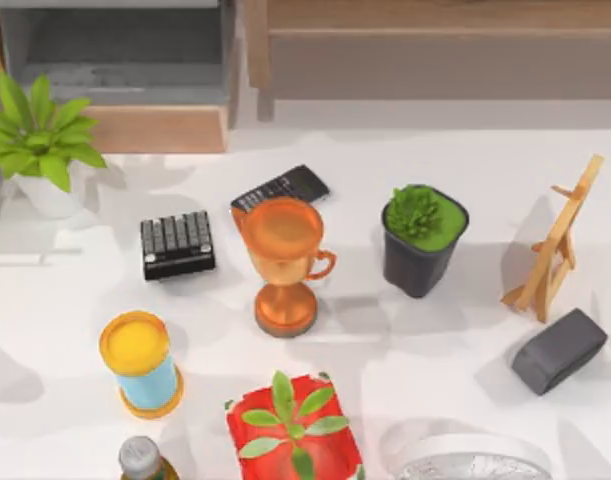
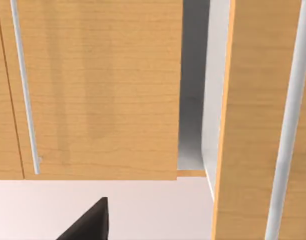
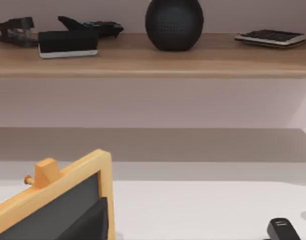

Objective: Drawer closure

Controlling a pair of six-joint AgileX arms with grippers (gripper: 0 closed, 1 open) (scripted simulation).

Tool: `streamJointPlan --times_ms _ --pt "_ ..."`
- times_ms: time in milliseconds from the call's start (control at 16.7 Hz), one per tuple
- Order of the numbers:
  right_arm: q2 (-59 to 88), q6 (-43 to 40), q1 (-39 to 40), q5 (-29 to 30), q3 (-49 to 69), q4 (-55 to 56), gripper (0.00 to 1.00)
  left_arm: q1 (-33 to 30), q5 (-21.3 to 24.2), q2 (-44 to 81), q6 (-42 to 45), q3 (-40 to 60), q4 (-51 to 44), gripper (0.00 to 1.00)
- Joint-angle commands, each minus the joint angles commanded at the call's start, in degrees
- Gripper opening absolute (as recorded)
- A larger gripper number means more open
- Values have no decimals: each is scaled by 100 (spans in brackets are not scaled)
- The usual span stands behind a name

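**Drawer stands pulled out at the tabletop's far left**

The drawer (image 1: 135, 75) sits at the far left edge of the top view, its grey inside open to the camera and its light tan wood front board toward the tabletop (image 1: 405, 340). Just left of that board a leafy plant in a white pot (image 1: 35, 140) stands.

In the left wrist view, tan wood panels fitted with pale bar handles stand close ahead, and a dark fingertip (image 2: 90, 222) of the left pincer shows at the edge. How far the left pincer is open cannot be told, nor whether it holds anything. The right wrist view shows a dark fingertip (image 3: 87, 225) in front of a small wood-framed chalkboard (image 3: 52, 205); the right pincer's opening cannot be told either.

On the tabletop stand an orange trophy cup (image 1: 283, 262), a black calculator (image 1: 280, 188) behind it, a small black keypad (image 1: 178, 243), a dark pot of green plant (image 1: 422, 238) and a wooden easel (image 1: 555, 245).
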Motion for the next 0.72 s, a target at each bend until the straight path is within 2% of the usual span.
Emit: streamJointPlan --times_ms 240,540,720 --pt "0 0 0 0 0 0 100 -29 -22 -10 -6 6 -22 100" --pt "0 0 0 0 0 0 100 -331 -328 168 -7 429 -252 100" --pt "0 0 0 0 0 0 100 -345 -343 176 -7 448 -262 100"
